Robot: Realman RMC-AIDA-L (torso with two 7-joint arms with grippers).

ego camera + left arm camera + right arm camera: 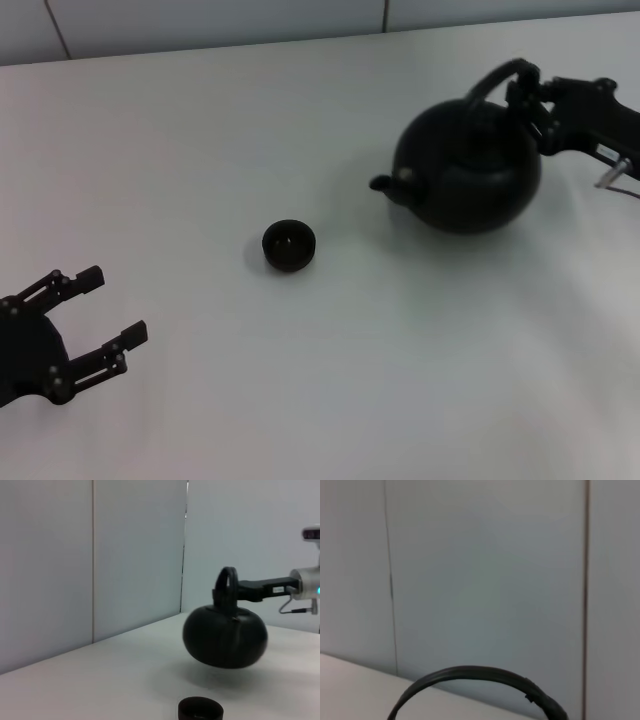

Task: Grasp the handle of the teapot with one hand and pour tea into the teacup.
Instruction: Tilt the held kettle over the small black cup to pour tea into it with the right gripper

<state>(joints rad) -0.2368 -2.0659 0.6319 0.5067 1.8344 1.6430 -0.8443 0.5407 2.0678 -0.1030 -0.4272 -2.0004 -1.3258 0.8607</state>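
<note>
Stretching wide and white across the head view, the desk (pixel 330 380) has plenty of bare surface, with its far edge meeting a pale panelled wall (pixel 200 20) at the back. The teapot (pixel 470 170) is up off the surface on the right side, near that far edge; the left wrist view shows a shadow and a clear gap beneath its round belly, and it tips slightly, spout aimed toward the desk's middle. The right gripper (pixel 525 100) reaches in from the right edge, its jaws clamped on the handle (pixel 495 78) at the arched loop's right end. In the right wrist view only the top curve of that loop shows against the wall. The left gripper (pixel 110 305) sits low at the near-left corner, jaws spread wide and holding nothing, well apart from everything else. The teacup (pixel 289 245) stands upright near the desk's centre, between the two arms, with open room all round it and a good stretch of bare desk between it and the spout.
</note>
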